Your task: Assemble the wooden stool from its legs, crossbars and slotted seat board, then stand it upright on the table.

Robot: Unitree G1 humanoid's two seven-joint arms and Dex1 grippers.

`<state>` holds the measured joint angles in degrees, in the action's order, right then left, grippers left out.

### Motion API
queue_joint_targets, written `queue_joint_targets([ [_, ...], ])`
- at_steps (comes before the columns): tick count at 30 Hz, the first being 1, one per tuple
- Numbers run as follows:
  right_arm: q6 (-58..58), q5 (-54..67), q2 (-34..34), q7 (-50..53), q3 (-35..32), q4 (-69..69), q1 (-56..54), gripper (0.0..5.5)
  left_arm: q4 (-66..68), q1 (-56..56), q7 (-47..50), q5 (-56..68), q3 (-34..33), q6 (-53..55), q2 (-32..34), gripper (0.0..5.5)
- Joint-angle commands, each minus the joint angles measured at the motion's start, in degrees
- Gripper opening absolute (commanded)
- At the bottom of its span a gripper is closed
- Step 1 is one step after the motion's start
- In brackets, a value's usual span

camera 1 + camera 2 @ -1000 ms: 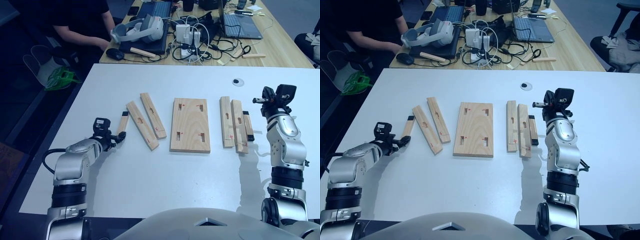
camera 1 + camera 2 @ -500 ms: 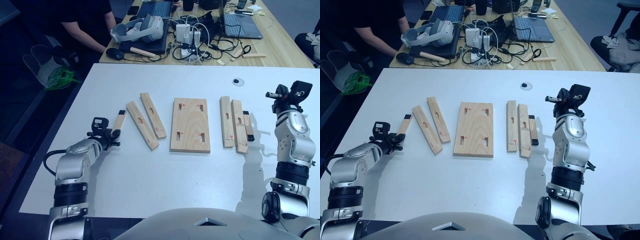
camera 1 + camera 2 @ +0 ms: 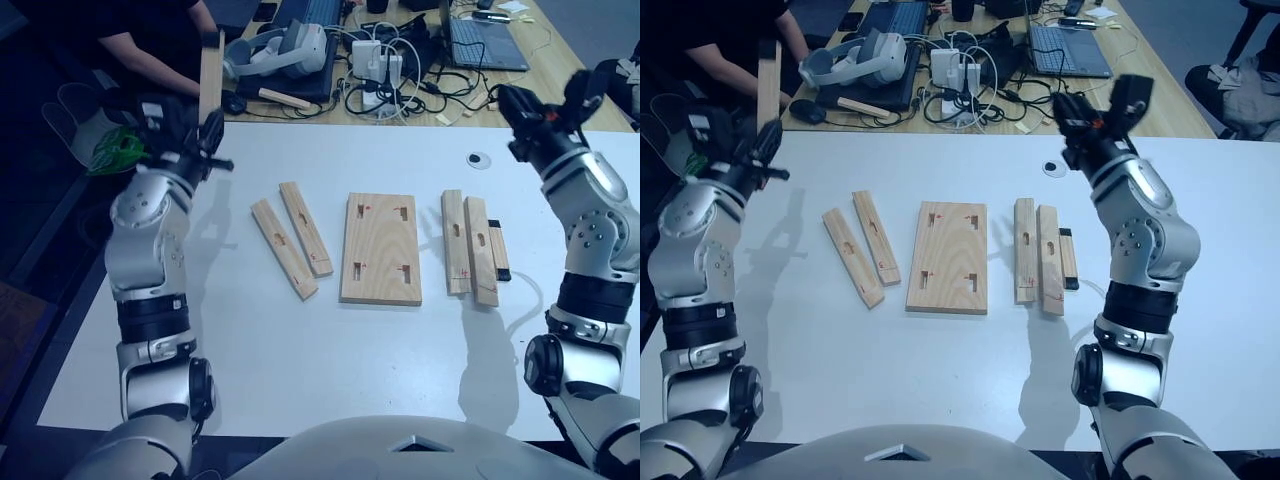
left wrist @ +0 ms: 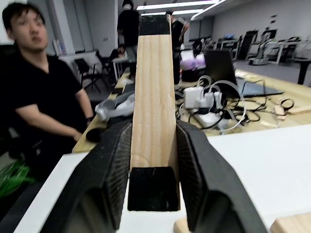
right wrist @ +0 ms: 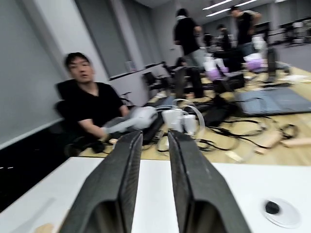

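The slotted seat board [image 3: 380, 248] lies flat mid-table. Two slotted legs [image 3: 284, 248] [image 3: 306, 229] lie angled to its left, and two more [image 3: 453, 242] [image 3: 479, 250] lie side by side to its right. A short black-tipped crossbar [image 3: 497, 250] rests against the outer right leg. My left gripper [image 3: 195, 135] is raised over the table's back left corner, shut on another crossbar [image 4: 154, 97] that stands upright above it [image 3: 211, 75]. My right gripper [image 3: 522, 105] is raised over the back right of the table, its fingers [image 5: 121, 179] close together with nothing between them.
A round black grommet [image 3: 479, 159] sits in the white table [image 3: 300, 350] near the back right. Beyond the far edge is a wooden desk [image 3: 560, 95] with laptops, cables and a headset [image 3: 280, 55]. The table's left edge runs under my left arm.
My left gripper has lifted the crossbar off the table and swung it up and back, now upright. My right arm has risen and turned toward the back of the table.
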<state>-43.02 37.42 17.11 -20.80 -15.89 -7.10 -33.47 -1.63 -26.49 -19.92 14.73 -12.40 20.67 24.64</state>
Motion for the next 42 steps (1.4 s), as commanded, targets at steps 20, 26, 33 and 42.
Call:
queue_joint_targets([
  [20, -9.1, 30.3, -12.4, 7.1, 0.7, -2.7, -4.2, 3.31, -9.6, 4.8, -12.9, -8.7, 18.6, -24.8, -1.1, 1.29],
  [26, -7.2, 30.9, -13.7, 8.8, 0.9, -1.8, -5.0, 2.16, -9.7, 5.0, -13.0, -9.3, 18.9, -25.5, -1.2, 1.29],
  [33, -6.9, 29.1, -13.0, 9.0, 2.5, -1.7, -4.2, 0.86, -10.3, 4.6, -13.0, -9.4, 19.0, -26.0, -1.2, 1.29],
  [42, -6.4, 29.0, -12.4, 8.3, 3.2, -1.7, -3.8, 0.41, -10.2, 4.1, -13.0, -9.8, 19.0, -27.1, -1.2, 1.29],
])
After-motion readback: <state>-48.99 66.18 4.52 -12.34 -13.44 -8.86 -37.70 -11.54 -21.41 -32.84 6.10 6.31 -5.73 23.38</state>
